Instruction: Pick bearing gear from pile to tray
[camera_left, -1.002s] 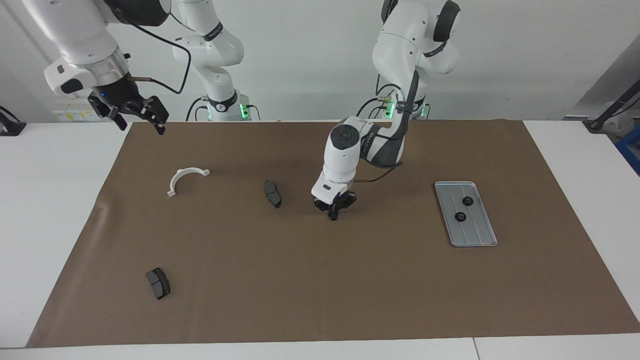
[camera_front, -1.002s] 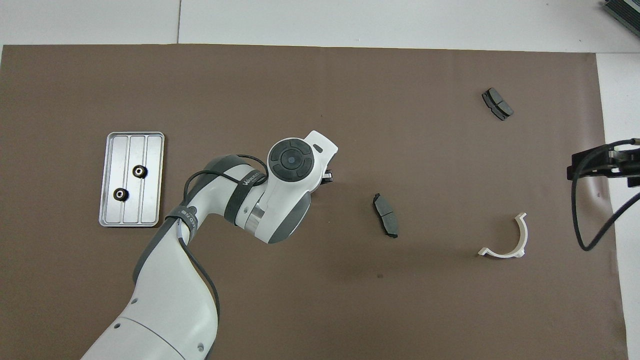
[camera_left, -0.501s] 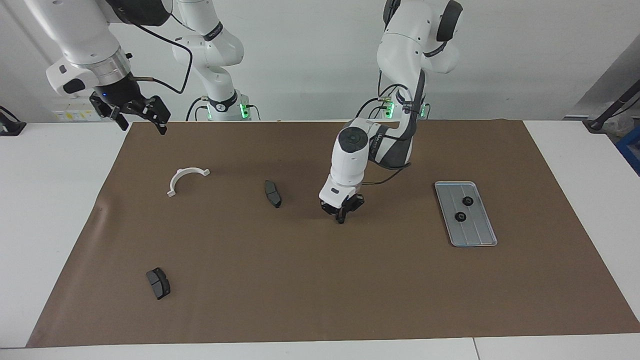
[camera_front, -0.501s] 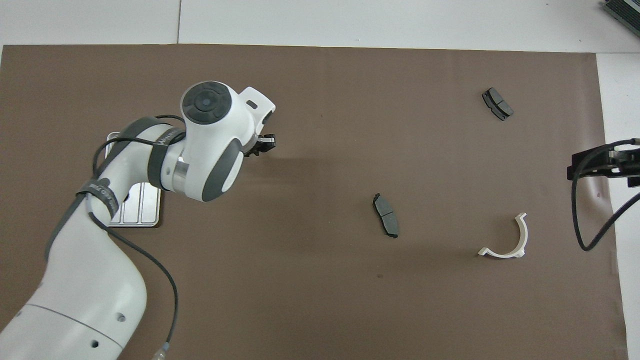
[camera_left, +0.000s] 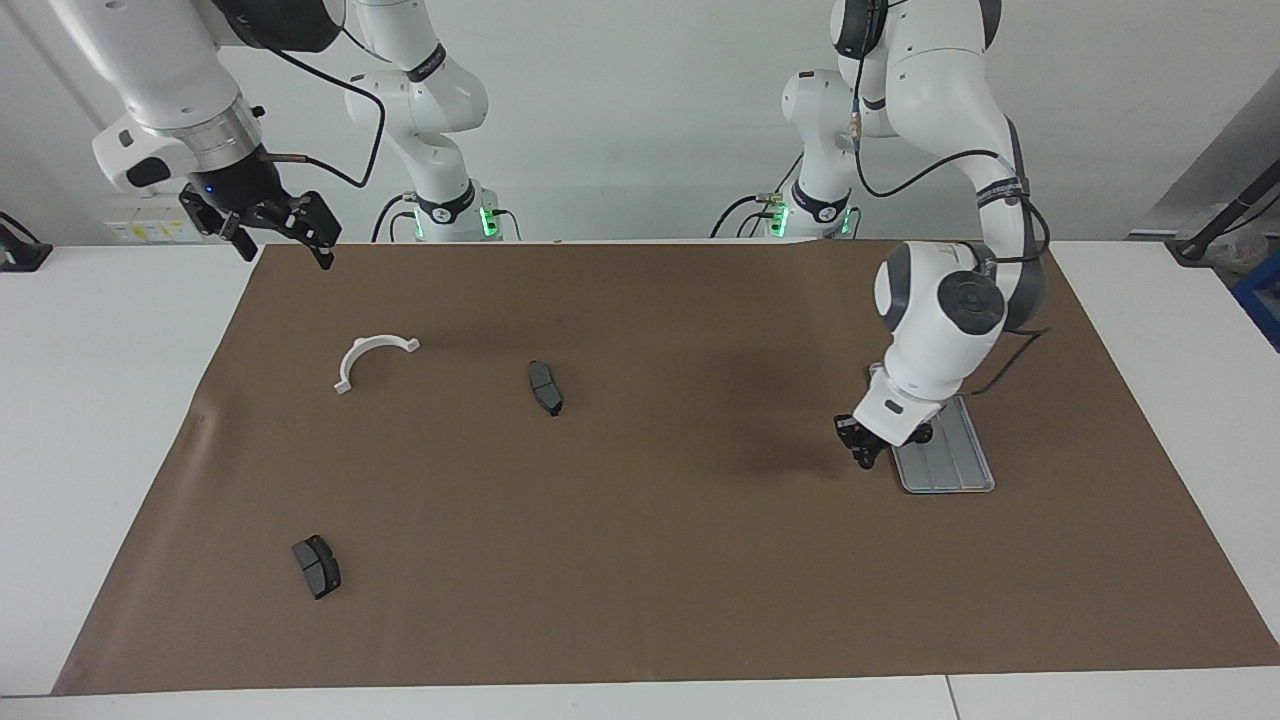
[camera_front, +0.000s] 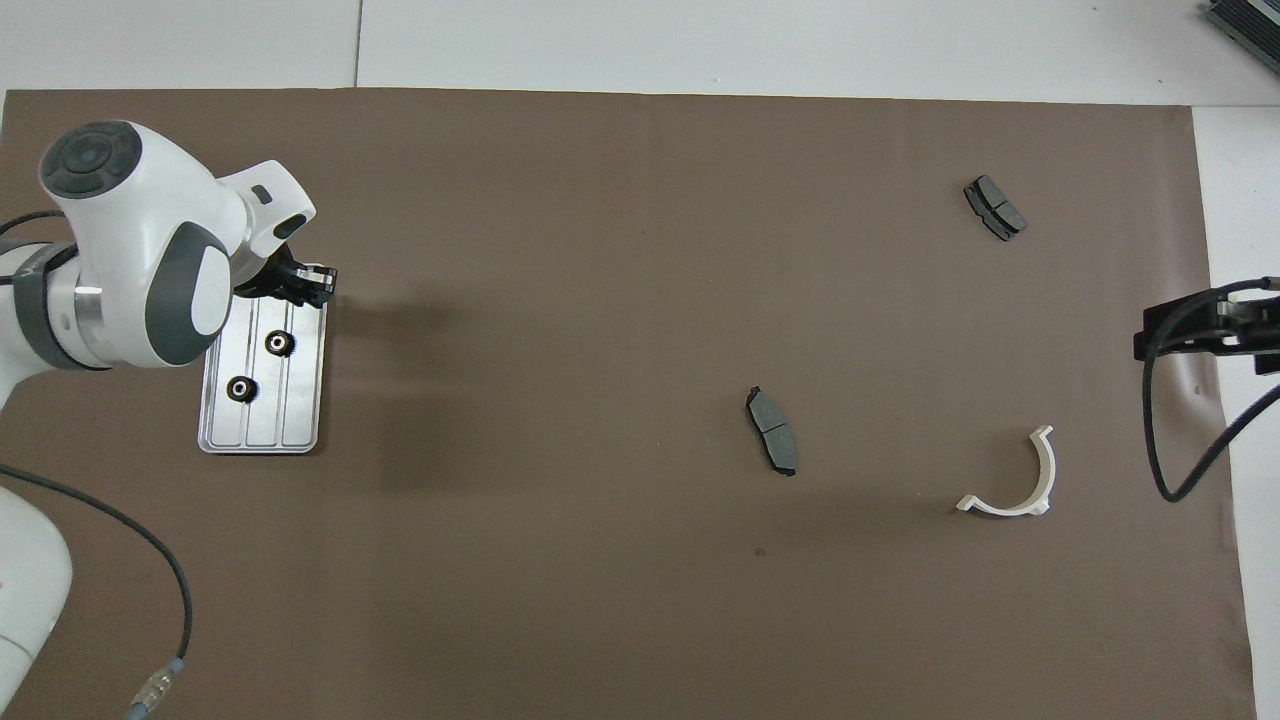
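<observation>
Facing view: the left gripper (camera_left: 866, 458) hangs over the edge of the tray (camera_left: 958, 468), at the corner farthest from the robots. Its fingers are close together but not shut. Whether a gear sits between them cannot be told. The left arm hides part of the tray. One gear (camera_left: 925, 434) peeks out on the tray beside the arm. The tray lies on the brown mat (camera_left: 650, 560) toward the left arm's end of the table. The right gripper (camera_left: 280, 228) waits high up over the mat's edge at the right arm's end, with its fingers spread wide and nothing in them. A white bracket (camera_left: 368, 357) and two brake pads (camera_left: 545, 387) (camera_left: 316, 566) lie on the mat.

Overhead view: the left gripper (camera_front: 312, 284) is over the tray's (camera_front: 302, 400) rim. Two gears (camera_front: 279, 343) (camera_front: 240, 388) lie in the tray, near each other but apart. One pad (camera_front: 771, 430) lies near the middle of the mat (camera_front: 600, 250). The other pad (camera_front: 994, 207) is farther from the robots, toward the right arm's end. The bracket (camera_front: 1020, 483) is nearer to the robots than both pads. The right gripper (camera_front: 1165, 332) shows at the mat's edge.
</observation>
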